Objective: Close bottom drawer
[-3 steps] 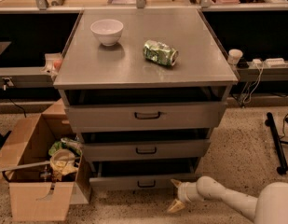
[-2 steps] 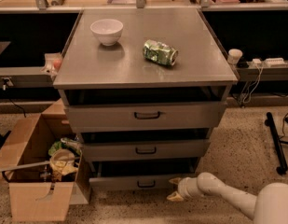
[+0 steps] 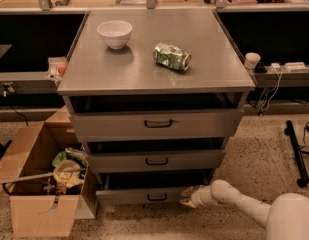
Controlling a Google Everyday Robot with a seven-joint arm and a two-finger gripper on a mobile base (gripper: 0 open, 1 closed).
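The grey metal cabinet [image 3: 154, 79] has three drawers, all pulled out a little. The bottom drawer [image 3: 139, 196] is the lowest and slimmest, with a small dark handle [image 3: 157, 198]. A dark gap shows above its front. My gripper [image 3: 186, 197] is at the end of the white arm [image 3: 234, 201] that reaches in from the lower right. It sits against the right end of the bottom drawer's front, at floor level.
A white bowl [image 3: 115, 33] and a crushed green can [image 3: 172, 56] lie on the cabinet top. An open cardboard box [image 3: 41, 184] of rubbish stands on the floor to the left. A black stand leg [image 3: 296, 151] lies at the right. The floor is speckled.
My gripper has moved left and up along the floor to the right end of the bottom drawer's front. The drawer has not visibly moved.
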